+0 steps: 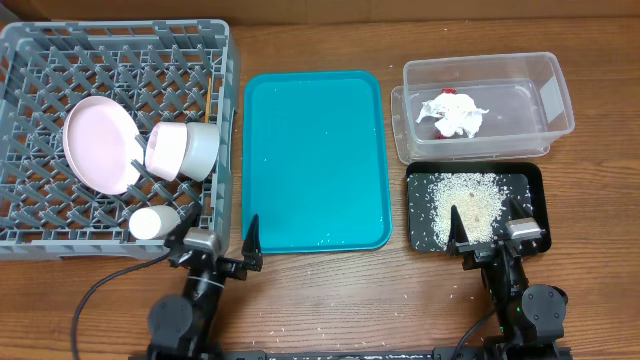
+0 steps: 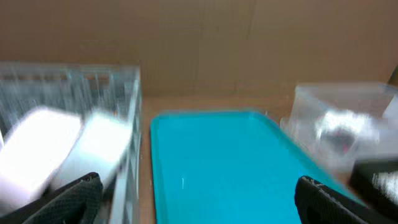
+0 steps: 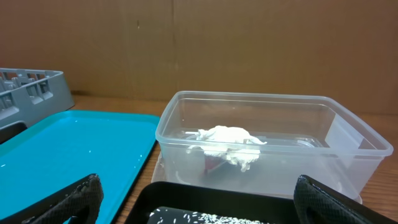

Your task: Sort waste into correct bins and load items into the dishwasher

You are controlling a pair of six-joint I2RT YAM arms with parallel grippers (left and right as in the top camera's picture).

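The grey dish rack (image 1: 30,238) holds the pale pink plate (image 1: 100,145), the small pink bowl (image 1: 165,148), the grey-green bowl (image 1: 203,150) and the small white cup (image 1: 152,222). A chopstick (image 1: 209,100) shows by the rack's right wall. The clear tub (image 1: 555,95) holds white tissue (image 1: 455,113) over a red wrapper (image 1: 449,92). The black tray (image 1: 528,190) holds rice grains (image 1: 465,205). My left gripper (image 1: 218,238) is open and empty at the front, by the rack's corner. My right gripper (image 1: 490,228) is open and empty over the black tray's front edge.
The teal serving tray (image 1: 315,150) lies between the rack and the bins, with a few white specks on it. Loose rice grains (image 1: 330,275) lie scattered on the wooden table along the front. A brown cardboard wall stands behind the table.
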